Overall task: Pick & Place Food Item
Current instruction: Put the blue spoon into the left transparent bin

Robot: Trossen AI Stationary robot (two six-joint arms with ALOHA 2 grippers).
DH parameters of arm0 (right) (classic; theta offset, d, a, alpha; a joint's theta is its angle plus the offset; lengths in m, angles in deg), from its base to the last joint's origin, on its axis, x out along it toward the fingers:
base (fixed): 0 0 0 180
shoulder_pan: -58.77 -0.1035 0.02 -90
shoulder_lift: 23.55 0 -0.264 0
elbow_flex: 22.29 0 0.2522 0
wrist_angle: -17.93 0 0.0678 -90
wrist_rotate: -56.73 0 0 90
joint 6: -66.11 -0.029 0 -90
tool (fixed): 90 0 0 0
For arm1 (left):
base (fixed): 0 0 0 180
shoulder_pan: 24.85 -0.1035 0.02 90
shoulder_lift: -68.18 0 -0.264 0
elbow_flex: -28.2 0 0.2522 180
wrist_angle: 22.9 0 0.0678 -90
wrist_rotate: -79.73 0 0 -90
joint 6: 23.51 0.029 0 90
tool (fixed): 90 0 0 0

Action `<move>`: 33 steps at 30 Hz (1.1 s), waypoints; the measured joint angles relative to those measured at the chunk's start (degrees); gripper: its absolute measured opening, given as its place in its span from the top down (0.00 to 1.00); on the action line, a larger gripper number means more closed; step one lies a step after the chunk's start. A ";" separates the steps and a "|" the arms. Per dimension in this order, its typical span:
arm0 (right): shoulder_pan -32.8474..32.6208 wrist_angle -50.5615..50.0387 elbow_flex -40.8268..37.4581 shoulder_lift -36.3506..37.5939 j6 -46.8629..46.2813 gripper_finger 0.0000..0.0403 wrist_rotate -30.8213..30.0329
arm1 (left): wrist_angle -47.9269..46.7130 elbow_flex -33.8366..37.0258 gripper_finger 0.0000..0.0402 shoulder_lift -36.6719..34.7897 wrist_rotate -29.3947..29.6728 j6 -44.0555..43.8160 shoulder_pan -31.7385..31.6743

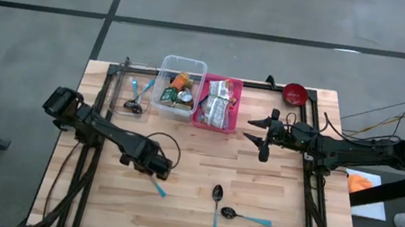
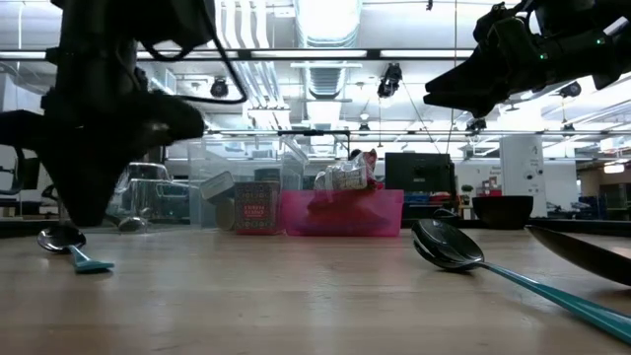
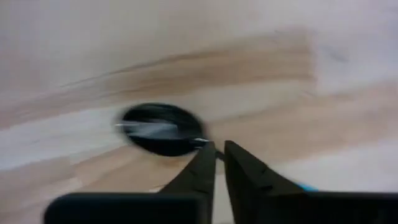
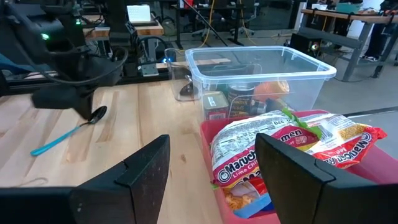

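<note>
My left gripper [image 1: 156, 167] points down over a spoon [image 3: 161, 129] with a black bowl and a blue handle [image 1: 160, 189]. The spoon lies on the wooden table [image 1: 286, 195] left of the middle. The fingers stand almost together, with only a thin slit between them. My right gripper [image 1: 264, 137] hangs open and level above the table. It faces a pink bin [image 4: 379, 177] of ramen packets [image 4: 280, 146] and touches nothing. Left of the pink bin stands a clear bin [image 4: 255, 68] holding cans and packets. My left gripper comes from above, its fingers pointing down and lying across the spoon. The thin neck [image 3: 217, 155] between the bowl and the blue handle sits in the slit between the fingertips [image 3: 202, 163]. The spoon's bowl [image 2: 59, 237] and handle end [image 2: 91, 262] rest on the table.
Two more spoons [image 1: 216, 200] [image 1: 245, 216] lie near the table's front middle. A small clear tray [image 1: 137, 89] with spoons stands at the far left, and a red bowl [image 1: 294, 93] at the far right. Bare wood lies between the arms.
</note>
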 joint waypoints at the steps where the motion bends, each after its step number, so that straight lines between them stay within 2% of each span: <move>1: 0.00 0.01 0.01 0.00 -0.01 0.42 0.00 | 1.53 -0.02 0.88 0.00 0.00 1.83 0.36; 5: -0.01 0.00 0.01 0.00 0.00 0.42 0.00 | 5.32 -0.02 0.73 -0.02 -0.03 9.19 2.34; 10: 0.00 0.02 0.00 -0.01 0.00 0.42 0.00 | 7.76 -0.02 0.58 -0.02 0.00 27.71 5.23; 17: 0.00 0.02 0.00 0.00 -0.07 0.42 0.02 | 9.03 -0.02 0.55 -0.02 -0.02 57.86 6.30; 20: -0.01 0.02 0.00 0.00 -0.04 0.42 0.01 | 9.17 0.00 0.55 -0.02 -0.02 67.02 6.30; 27: -0.02 0.02 0.00 0.00 0.01 0.42 0.01 | 7.02 0.42 0.55 -0.02 -0.01 77.28 6.33; 33: 0.00 0.00 0.00 0.00 0.00 0.42 0.00 | 5.57 0.42 0.55 -0.02 1.13 79.40 6.34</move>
